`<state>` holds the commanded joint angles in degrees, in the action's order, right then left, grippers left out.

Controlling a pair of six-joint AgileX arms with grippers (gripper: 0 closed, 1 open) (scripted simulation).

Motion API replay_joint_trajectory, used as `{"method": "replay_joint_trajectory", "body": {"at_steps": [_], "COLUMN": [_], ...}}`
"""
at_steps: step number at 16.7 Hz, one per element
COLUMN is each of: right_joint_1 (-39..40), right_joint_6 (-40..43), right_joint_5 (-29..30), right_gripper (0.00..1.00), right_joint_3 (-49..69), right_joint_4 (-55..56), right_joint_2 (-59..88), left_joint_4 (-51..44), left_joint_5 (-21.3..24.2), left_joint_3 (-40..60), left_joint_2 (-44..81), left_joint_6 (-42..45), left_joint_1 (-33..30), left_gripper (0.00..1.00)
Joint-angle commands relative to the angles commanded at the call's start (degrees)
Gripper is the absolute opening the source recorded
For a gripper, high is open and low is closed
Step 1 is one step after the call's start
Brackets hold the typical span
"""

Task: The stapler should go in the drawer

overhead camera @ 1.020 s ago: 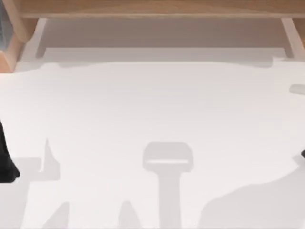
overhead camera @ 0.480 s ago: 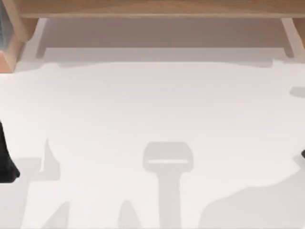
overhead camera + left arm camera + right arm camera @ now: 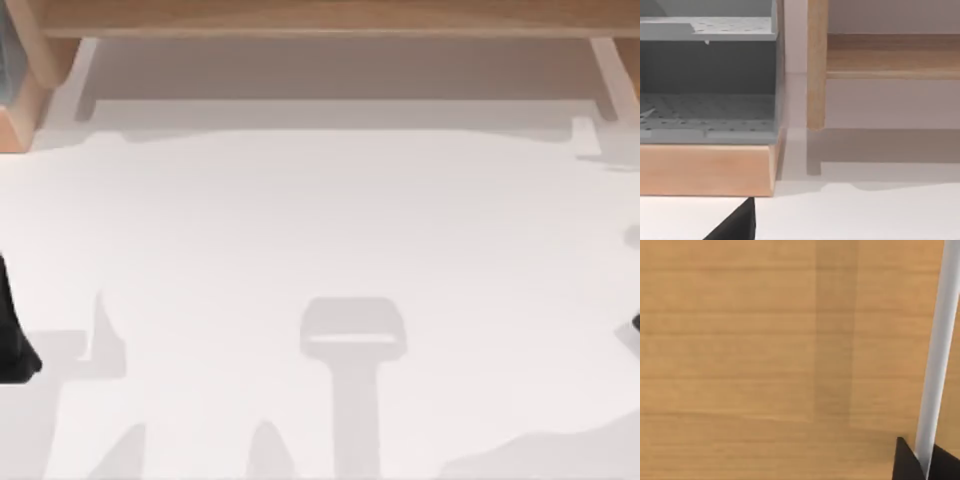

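Right gripper (image 3: pixel 922 460) fingers pinch pale drawer handle (image 3: pixel 936 350) against wooden drawer front (image 3: pixel 765 340), likely to pull open. Left arm (image 3: pixel 12 335) parked, frame left edge; finger state unclear.

Rendered office-like desk (image 3: pixel 320 220) with wooden shelf (image 3: pixel 320 15), grey organizer (image 3: pixel 707 80)

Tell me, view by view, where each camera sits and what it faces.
Top view: above, looking down on the white table and wooden shelf; left arm at the left edge.
Left wrist view: low, facing the grey drawer unit and shelf, shared with top.
Right wrist view: close against a wooden panel and a white bar.
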<state>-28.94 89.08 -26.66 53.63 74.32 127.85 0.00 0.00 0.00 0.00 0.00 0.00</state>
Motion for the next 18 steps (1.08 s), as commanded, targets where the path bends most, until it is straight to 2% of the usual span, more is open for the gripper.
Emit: {"method": "replay_joint_trajectory", "body": {"at_steps": [5, 13, 18], "right_joint_1": [-0.28, -4.82, -4.9], "right_joint_6": [-0.02, -0.11, -0.11], "right_joint_5": [-0.13, -4.87, -4.97], "right_gripper": [0.0, 0.0, 0.0], "right_joint_3": [-0.61, -13.42, -13.62], "right_joint_4": [0.53, 7.96, 8.27], "right_joint_2": [-0.18, -5.35, -5.38], "left_joint_4": [0.0, 0.0, 0.0], "left_joint_5": [0.0, 0.0, 0.0], "left_joint_3": [0.0, 0.0, 0.0], "left_joint_2": [0.0, 0.0, 0.0], "left_joint_6": [0.0, 0.0, 0.0], "left_joint_1": [0.0, 0.0, 0.0], "left_gripper": [1.0, 1.0, 1.0]}}
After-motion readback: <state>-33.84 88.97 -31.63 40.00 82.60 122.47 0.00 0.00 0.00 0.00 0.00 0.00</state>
